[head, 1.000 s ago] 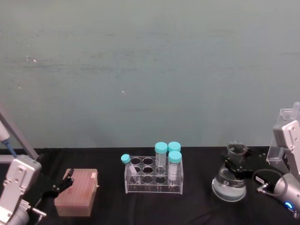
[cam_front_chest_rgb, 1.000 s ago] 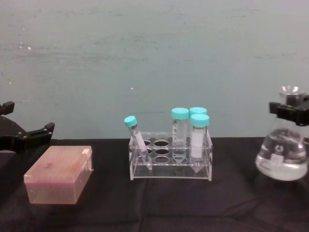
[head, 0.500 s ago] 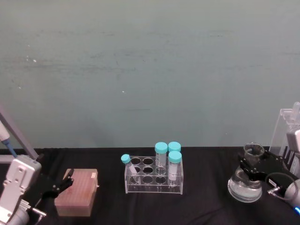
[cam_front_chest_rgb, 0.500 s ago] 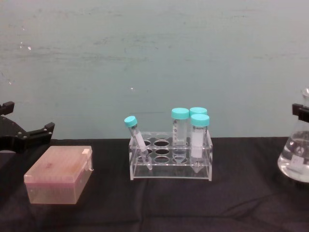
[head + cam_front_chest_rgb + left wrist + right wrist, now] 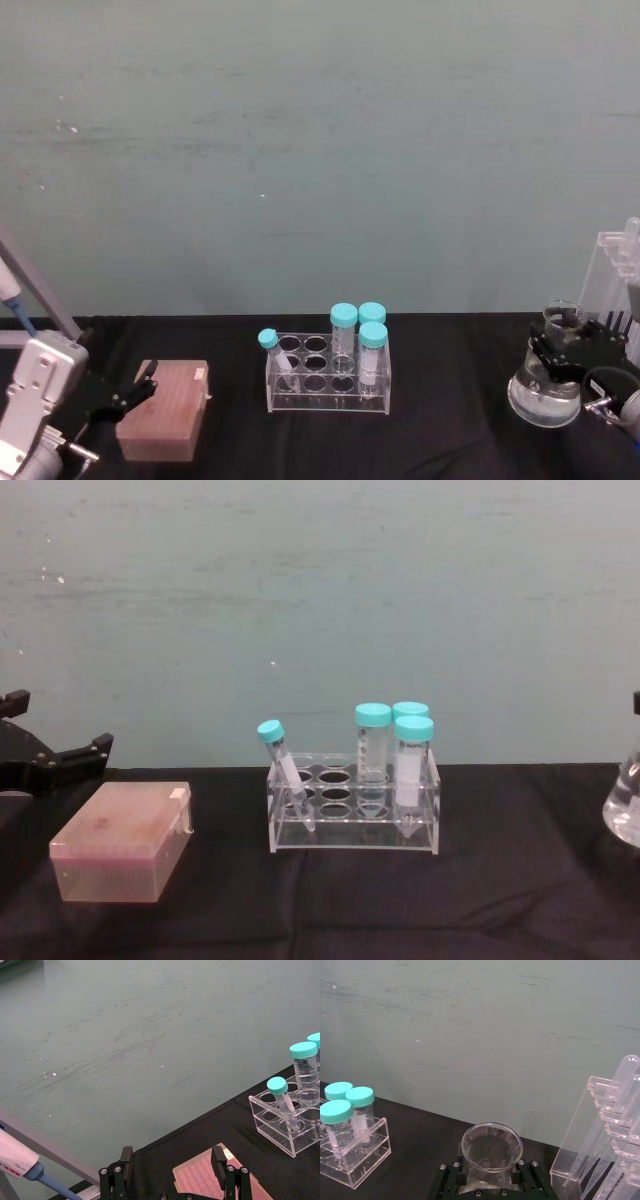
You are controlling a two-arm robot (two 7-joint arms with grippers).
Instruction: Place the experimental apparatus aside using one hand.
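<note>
Right gripper [image 5: 563,352]: we are finding it at the table's far right, its black fingers [image 5: 451,1176] clamped on the neck of the flask [image 5: 546,391].
Flask: it is standing upright with clear liquid in its base, just in front of the tall clear rack [image 5: 615,290] of long tubes; in the chest view we are seeing only a sliver of it [image 5: 627,805] at the right edge.
Left gripper [image 5: 128,390]: it is hanging at the table's left, its fingers [image 5: 126,1162] spread apart and holding nothing, just beside the pink box [image 5: 165,409].
Middle of the table: a small clear rack [image 5: 328,376] is holding four teal-capped tubes [image 5: 343,330], one leaning; it is standing well apart from the flask, with bare black cloth [image 5: 450,400] between them.
Obstructions: we are noting nothing lying between the flask and the tall rack.
Far left: a pipette [image 5: 17,1164] is leaning beside a grey bar.
</note>
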